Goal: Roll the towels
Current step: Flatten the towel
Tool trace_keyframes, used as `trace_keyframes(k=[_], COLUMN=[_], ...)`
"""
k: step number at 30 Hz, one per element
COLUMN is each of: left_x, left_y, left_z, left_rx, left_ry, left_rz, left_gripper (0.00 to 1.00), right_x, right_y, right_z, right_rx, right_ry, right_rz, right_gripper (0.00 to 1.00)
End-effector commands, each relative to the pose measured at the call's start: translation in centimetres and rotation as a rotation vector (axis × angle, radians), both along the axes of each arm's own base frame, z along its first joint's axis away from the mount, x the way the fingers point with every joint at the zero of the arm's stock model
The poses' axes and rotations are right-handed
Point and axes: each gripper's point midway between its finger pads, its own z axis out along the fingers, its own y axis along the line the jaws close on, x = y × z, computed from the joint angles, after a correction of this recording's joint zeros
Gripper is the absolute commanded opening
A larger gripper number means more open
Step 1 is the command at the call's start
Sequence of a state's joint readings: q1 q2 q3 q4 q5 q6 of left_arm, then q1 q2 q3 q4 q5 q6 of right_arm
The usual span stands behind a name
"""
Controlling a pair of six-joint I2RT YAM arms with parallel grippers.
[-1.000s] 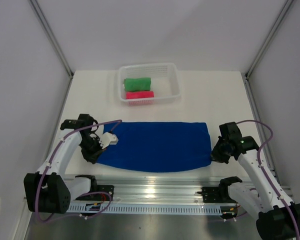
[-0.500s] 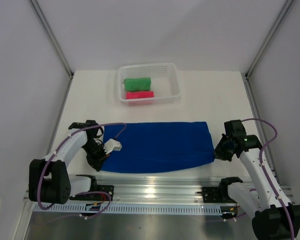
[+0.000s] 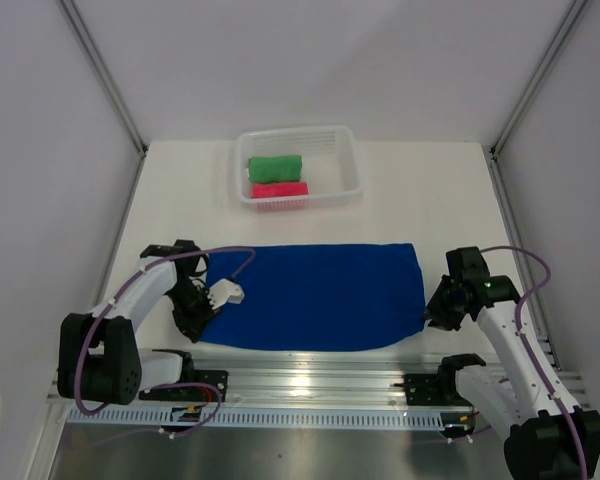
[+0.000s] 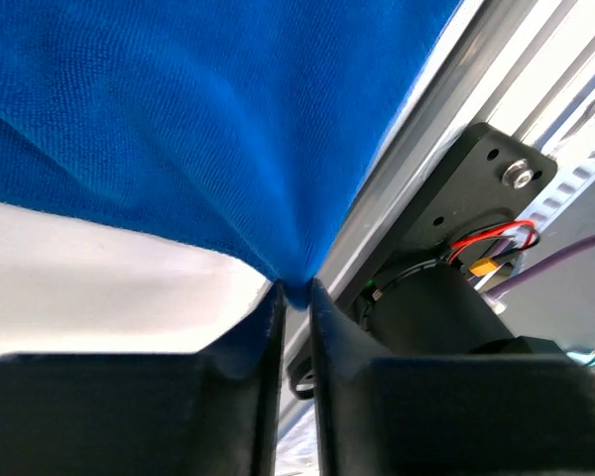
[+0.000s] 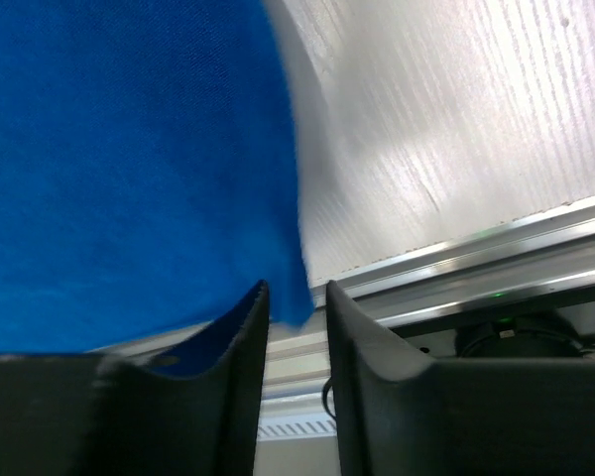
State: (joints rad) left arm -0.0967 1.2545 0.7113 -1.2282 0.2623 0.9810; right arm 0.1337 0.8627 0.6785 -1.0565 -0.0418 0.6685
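Pinching the near left corner of the blue towel (image 3: pixel 315 297) with the left tool (image 3: pixel 193 320), closed almost fully, with the cloth drawn up to a taut point between its two fingers. Straddling the near right corner with the right tool (image 3: pixel 432 312), parted a little, with that corner loose in the gap against one finger and bare table (image 3: pixel 450 200) showing beside it. Otherwise spread flat across the near part of the table, well apart from the green towel (image 3: pixel 276 166) and pink towel (image 3: pixel 280 189), both rolled and touching side by side in the white basket (image 3: pixel 351 160) at the far edge.
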Motion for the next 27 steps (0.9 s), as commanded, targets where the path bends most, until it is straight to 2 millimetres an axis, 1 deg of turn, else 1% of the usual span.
trace_keyframes(k=[1, 2, 3, 4, 5, 6, 7, 8, 9, 10, 11, 12, 13, 14, 15, 16, 17, 18, 19, 20, 21, 22, 23, 24, 25, 26, 27], left_x=[-0.2, -0.2, -0.3, -0.4, -0.2, 0.0, -0.7, 0.2, 0.4, 1.2, 3.7, 5.2, 8.4, 11.1, 12.8, 14.7, 16.5, 17.9, 18.9, 19.9, 20.4, 20.7, 21.6, 22.0, 22.1, 22.3, 22.9], left_y=[0.2, 0.3, 0.3, 0.4, 0.3, 0.2, 0.2, 0.2, 0.2, 0.2, 0.1, 0.0, -0.4, -0.6, -0.8, -1.0, -1.3, -1.6, -1.9, -2.1, -2.1, -2.4, -2.5, -2.5, -2.6, -2.2, -2.0], left_z=[0.1, 0.2, 0.4, 0.9, 1.5, 2.2, 3.0, 4.2, 4.7, 5.1, 6.3, 6.5, 6.3, 7.4, 7.3, 6.6, 6.2, 6.2, 5.3, 5.0, 4.7, 4.2, 4.1, 3.8, 3.4, 2.5, 2.2], left_rx=[0.008, 0.012, 0.016, 0.016, 0.009, 0.0, -0.004, -0.012, -0.014, -0.015, -0.014, -0.006, -0.009, -0.014, -0.014, -0.002, -0.009, -0.012, -0.006, -0.004, 0.002, 0.006, 0.0, 0.007, 0.017, 0.049, 0.064], left_ry=[-0.02, -0.02, -0.02, -0.012, -0.03, -0.041, -0.014, -0.052, -0.057, -0.083, -0.172, -0.219, -0.294, -0.361, -0.383, -0.355, -0.371, -0.374, -0.338, -0.354, -0.363, -0.368, -0.4, -0.411, -0.413, -0.402, -0.413], left_rz=[-0.033, -0.032, -0.032, -0.032, -0.036, -0.044, -0.05, -0.061, -0.059, -0.055, -0.026, 0.009, 0.088, 0.13, 0.18, 0.264, 0.297, 0.329, 0.36, 0.364, 0.364, 0.349, 0.345, 0.341, 0.332, 0.334, 0.339], left_gripper=[0.29, 0.39, 0.42, 0.45, 0.48, 0.49, 0.5, 0.54, 0.54, 0.54, 0.55, 0.55, 0.53, 0.39, 0.33, 0.22, 0.19, 0.18, 0.18, 0.19, 0.19, 0.2, 0.22, 0.23, 0.25, 0.25, 0.25], right_x=[0.3, 0.3, 0.4, 0.5, 0.5, 0.8, 1.2, 1.5, 2.6, 3.4, 4.3, 6.3, 8.0, 9.3, 12.2, 13.6, 14.7, 17.0, 18.3, 19.2, 20.4, 21.5, 22.3, 22.8, 23.2, 23.9, 24.3], right_y=[-0.6, -0.7, -0.7, -0.7, -0.7, -0.8, -1.3, -1.5, -1.7, -1.8, -1.7, -1.4, -1.1, -0.4, 0.1, 0.6, 1.4, 1.9, 2.3, 2.7, 3.1, 3.4, 3.5, 3.6, 3.6, 3.5, 3.6], right_z=[0.8, 0.8, 1.0, 1.1, 1.3, 1.9, 2.3, 2.6, 3.5, 4.0, 4.4, 4.5, 5.3, 5.4, 5.0, 4.9, 4.5, 3.2, 3.0, 2.5, 2.2, 0.7, 0.2, -0.4, -2.0, -2.2, -2.7], right_rx=[-0.028, -0.03, -0.029, -0.028, -0.028, -0.037, -0.067, -0.08, -0.09, -0.099, -0.101, -0.091, -0.087, -0.063, -0.054, -0.042, 0.0, 0.026, 0.052, 0.071, 0.091, 0.095, 0.1, 0.103, 0.105, 0.107, 0.112], right_ry=[-0.027, -0.03, -0.034, -0.037, -0.04, -0.052, -0.07, -0.08, -0.124, -0.148, -0.174, -0.207, -0.25, -0.27, -0.31, -0.331, -0.337, -0.337, -0.344, -0.338, -0.344, -0.306, -0.302, -0.292, -0.254, -0.257, -0.246], right_rz=[-0.026, -0.032, -0.034, -0.035, -0.035, -0.038, -0.044, -0.043, -0.033, -0.026, -0.018, -0.006, 0.024, 0.054, 0.078, 0.108, 0.132, 0.135, 0.14, 0.147, 0.153, 0.159, 0.163, 0.164, 0.161, 0.156, 0.148], right_gripper=[0.34, 0.38, 0.41, 0.42, 0.43, 0.43, 0.44, 0.44, 0.44, 0.43, 0.38, 0.33, 0.27, 0.14, 0.09, 0.04, 0.0, 0.0, 0.0, 0.0, 0.0, 0.0, 0.0, 0.0, 0.0, 0.0, 0.0])
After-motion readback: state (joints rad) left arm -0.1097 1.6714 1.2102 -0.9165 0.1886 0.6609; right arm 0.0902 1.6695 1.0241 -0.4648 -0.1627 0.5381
